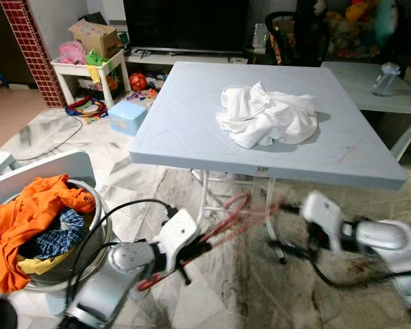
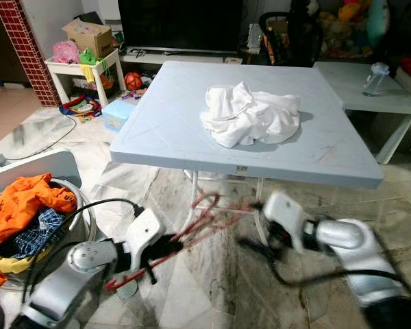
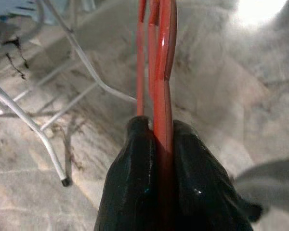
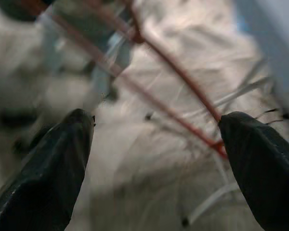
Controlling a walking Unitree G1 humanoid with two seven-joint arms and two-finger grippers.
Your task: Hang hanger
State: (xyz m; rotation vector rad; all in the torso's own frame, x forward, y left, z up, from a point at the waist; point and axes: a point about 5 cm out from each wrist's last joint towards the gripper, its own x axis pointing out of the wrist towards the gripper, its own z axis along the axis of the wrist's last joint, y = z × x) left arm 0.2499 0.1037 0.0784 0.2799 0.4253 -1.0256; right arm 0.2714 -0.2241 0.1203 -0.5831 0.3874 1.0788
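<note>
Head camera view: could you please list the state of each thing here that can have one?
Red hangers: bunched together, clamped in the left end effector.
Right end effector: open, close to the hangers, not gripping.
White garment: crumpled on the folding table.
Laundry basket: full, orange clothing spilling over its rim.

Head stereo downward, wrist views close on hanger (image 3: 159, 72)

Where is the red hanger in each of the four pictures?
Left eye view: red hanger low in the middle, under the table.
Right eye view: low in the middle, under the table.
Left wrist view: clamped in the left end effector.
Right wrist view: beyond the open right end effector.
Shared landmark: the white table legs.
</note>
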